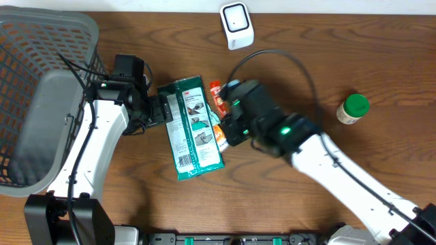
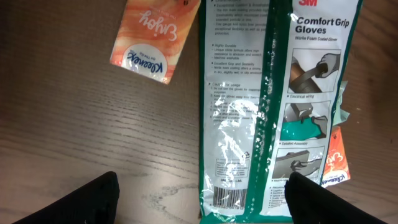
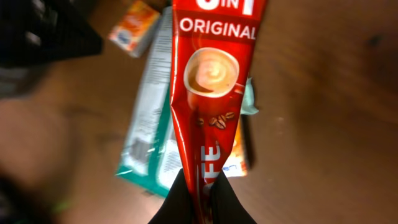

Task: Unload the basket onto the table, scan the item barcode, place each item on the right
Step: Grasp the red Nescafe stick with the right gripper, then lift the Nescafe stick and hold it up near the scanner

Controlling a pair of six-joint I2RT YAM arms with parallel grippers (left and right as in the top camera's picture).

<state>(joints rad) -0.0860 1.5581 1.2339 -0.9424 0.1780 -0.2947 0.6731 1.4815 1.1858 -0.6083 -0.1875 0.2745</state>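
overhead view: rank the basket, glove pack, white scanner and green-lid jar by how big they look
1. basket
2. glove pack
3. white scanner
4. green-lid jar, only slightly smaller than the scanner, so the last two are close.

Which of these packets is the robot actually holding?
The red coffee sachet, pinched at one end by the right gripper. The green glove pack and the orange tissue packet just lie on the table.

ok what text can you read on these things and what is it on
"3M", "Comfort Grip Gloves": green glove pack
"Enjoy": orange packet
"ORIGINAL": red sachet
Fine print and barcode digits on that pack: too small to read.
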